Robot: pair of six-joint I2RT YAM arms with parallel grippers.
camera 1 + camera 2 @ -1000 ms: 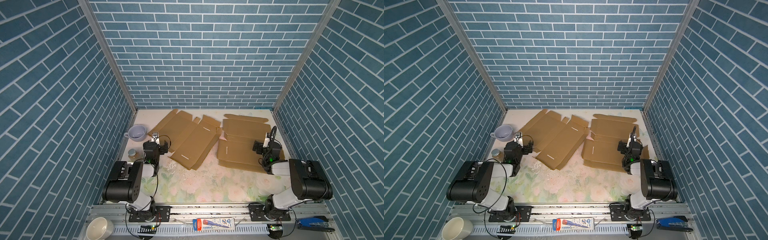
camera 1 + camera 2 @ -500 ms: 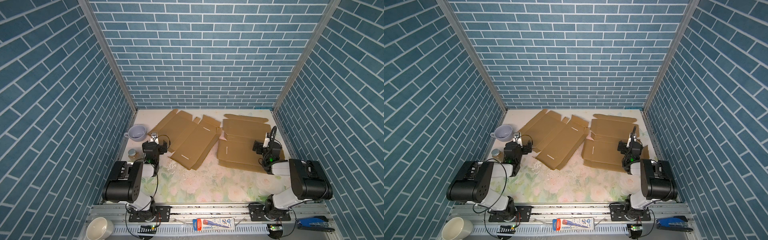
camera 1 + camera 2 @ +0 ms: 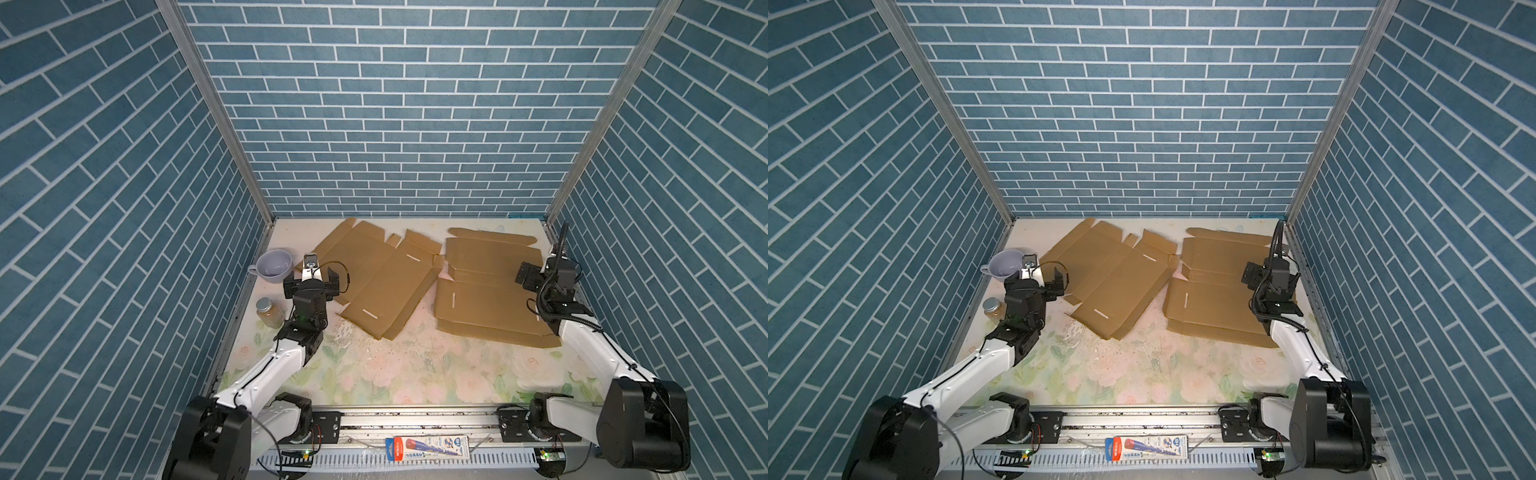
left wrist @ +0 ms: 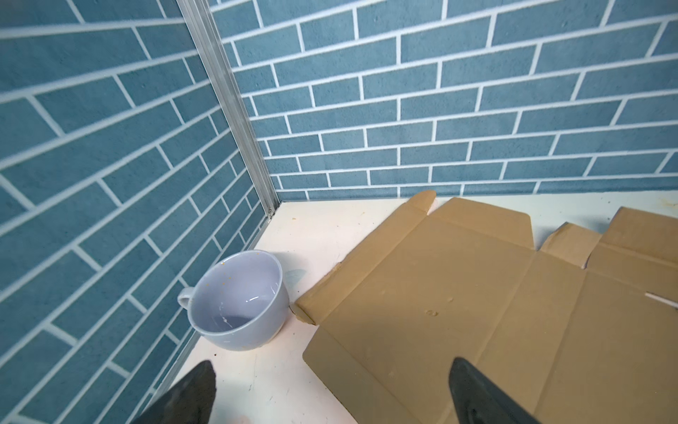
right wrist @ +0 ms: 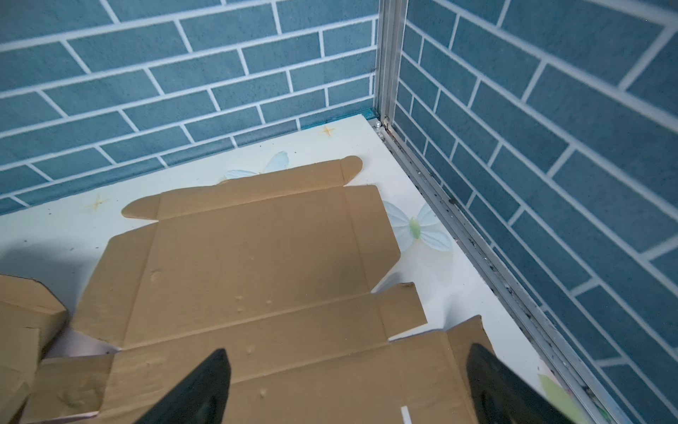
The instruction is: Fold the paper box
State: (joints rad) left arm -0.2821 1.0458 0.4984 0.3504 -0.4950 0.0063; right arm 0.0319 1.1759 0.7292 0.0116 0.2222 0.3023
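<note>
Both my arms have risen in the last second. My left jaws stay wide open and empty at the edge of the angled flat brown cardboard box blank (image 3: 386, 286). My right jaws, equally open, hover over the second flat blank (image 3: 482, 299) on the floral table (image 3: 415, 374). Folding hasn't started.

Left claw (image 4: 332, 367) and right claw (image 5: 348, 352) both spread wide

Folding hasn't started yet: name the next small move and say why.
Probably lower the right hand onto the right cardboard blank and pinch the nearest side flap: the hand is open and empty, directly over the blank, which lies flat and unfolded.
</note>
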